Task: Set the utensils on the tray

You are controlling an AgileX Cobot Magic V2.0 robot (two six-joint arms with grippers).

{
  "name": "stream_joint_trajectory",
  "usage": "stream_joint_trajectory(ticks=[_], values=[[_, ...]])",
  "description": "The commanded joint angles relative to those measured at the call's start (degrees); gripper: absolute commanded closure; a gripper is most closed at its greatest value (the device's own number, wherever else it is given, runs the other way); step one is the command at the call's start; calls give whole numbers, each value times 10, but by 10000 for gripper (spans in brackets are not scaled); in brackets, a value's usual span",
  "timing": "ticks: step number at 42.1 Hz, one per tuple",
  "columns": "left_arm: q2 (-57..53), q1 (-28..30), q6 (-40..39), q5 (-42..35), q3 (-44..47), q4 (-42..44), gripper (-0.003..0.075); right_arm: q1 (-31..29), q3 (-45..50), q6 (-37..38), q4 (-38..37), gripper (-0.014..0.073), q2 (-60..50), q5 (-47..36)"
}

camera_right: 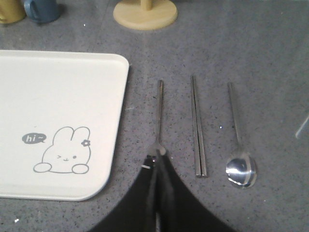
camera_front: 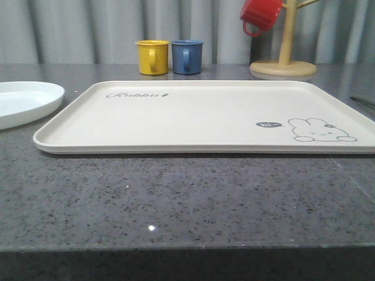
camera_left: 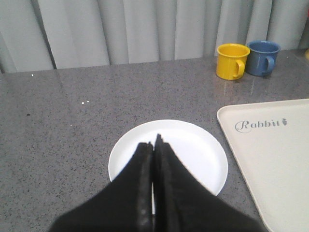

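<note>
- Resting off the tray (camera_right: 58, 121), fork (camera_right: 158, 118), chopsticks (camera_right: 198, 128) and spoon (camera_right: 237, 140) lie parallel; the plate (camera_left: 193, 150) sits beneath the left gripper (camera_left: 154, 142).
- Both jaws pressed together; the right gripper (camera_right: 157, 162) seems over the fork's head.
- Spread jaws across the fork's handle before descending.

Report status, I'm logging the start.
Left gripper shut over round white plate. Right gripper shut above silver fork. Chopsticks, spoon beside bare cream tray. Nothing obstructing.

Before me the cream tray (camera_front: 193, 114) lies bare on the grey table (camera_front: 176, 205). At ten o'clock the white plate (camera_front: 23, 100); at twelve, yellow mug (camera_front: 152, 57) touching blue mug (camera_front: 187, 57); at one, red mug (camera_front: 261, 14) hanging on wooden stand (camera_front: 284, 58).
</note>
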Motion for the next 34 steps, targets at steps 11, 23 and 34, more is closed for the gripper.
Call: stream_joint_trajectory(ticks=[11, 23, 34], values=[[68, 3, -2, -36, -19, -2, 663, -2, -17, -5, -16, 436, 51, -43], [109, 3, -2, -25, -19, -2, 260, -2, -17, -5, -18, 92, 51, -43], [158, 3, -2, -32, -18, -9, 261, -2, -17, -5, -18, 95, 51, -43]])
